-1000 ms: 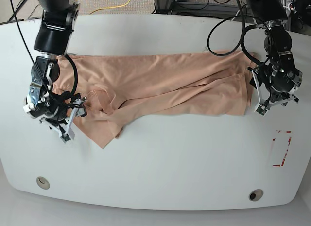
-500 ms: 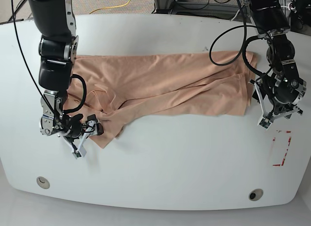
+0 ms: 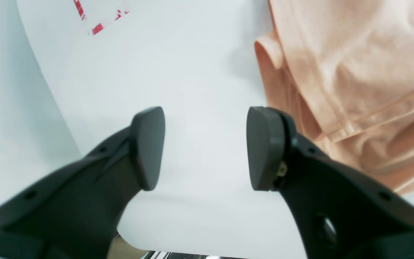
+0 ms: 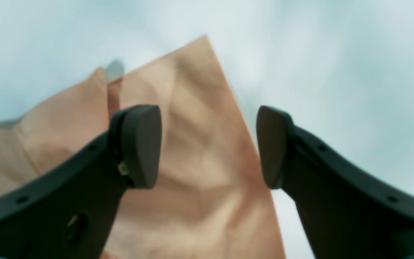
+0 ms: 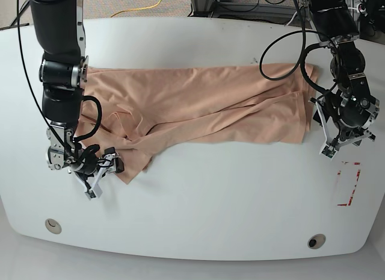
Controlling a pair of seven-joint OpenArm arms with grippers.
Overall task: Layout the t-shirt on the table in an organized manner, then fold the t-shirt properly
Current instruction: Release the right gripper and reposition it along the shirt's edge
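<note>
Left wrist view: the left pincer (image 3: pixel 205 147) is spread, its two dark pads apart over bare white desk (image 3: pixel 192 72); the t-shirt (image 3: pixel 354 82) lies to the side of the right-hand pad, its hemmed edge just beside that finger, nothing held between the pads. A red tape mark (image 3: pixel 99 18) sits at the upper edge. Right wrist view: the right pincer (image 4: pixel 208 145) is likewise spread, and a pointed corner of the t-shirt (image 4: pixel 189 151) lies on the desk (image 4: pixel 336 72) directly under the gap between the pads; whether a pad touches the cloth cannot be told. Base view: the t-shirt (image 5: pixel 198 108) lies wrinkled and stretched sideways across the desk (image 5: pixel 210 202), the right pincer (image 5: pixel 96 171) at its lower corner, the left pincer (image 5: pixel 337 138) just beyond its opposite edge.
</note>
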